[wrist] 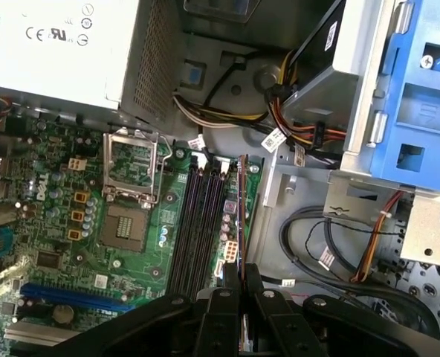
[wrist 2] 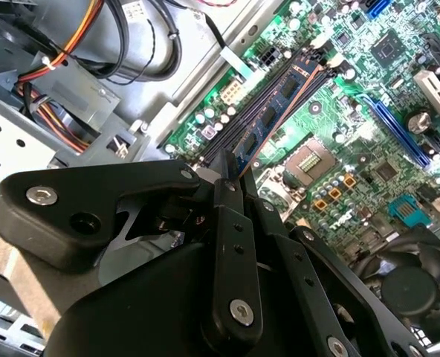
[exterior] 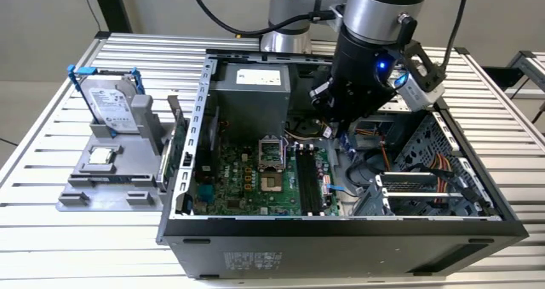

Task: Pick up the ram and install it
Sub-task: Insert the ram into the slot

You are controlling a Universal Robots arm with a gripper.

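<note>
Second wrist view: the gripper [wrist 2: 238, 182] is clamped on the ram [wrist 2: 268, 123], held edge-on beside the black slots [wrist 2: 235, 130].

In the first wrist view the ram [wrist: 241, 216] runs along the slots [wrist: 198, 223] (clear of them), the CPU socket [wrist: 127, 223] at 9 o'clock. In the exterior view the case [exterior: 358, 228] surrounds the board [exterior: 247, 180]; a hard drive [exterior: 111, 104] sits at 9 o'clock outside.

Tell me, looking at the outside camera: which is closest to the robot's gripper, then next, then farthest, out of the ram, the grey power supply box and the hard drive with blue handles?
1. The ram, held in the gripper beside the motherboard's black slots.
2. The power supply box, inside the case toward the exterior view's left of the gripper.
3. The hard drive, outside the case at the exterior view's far left.
</note>
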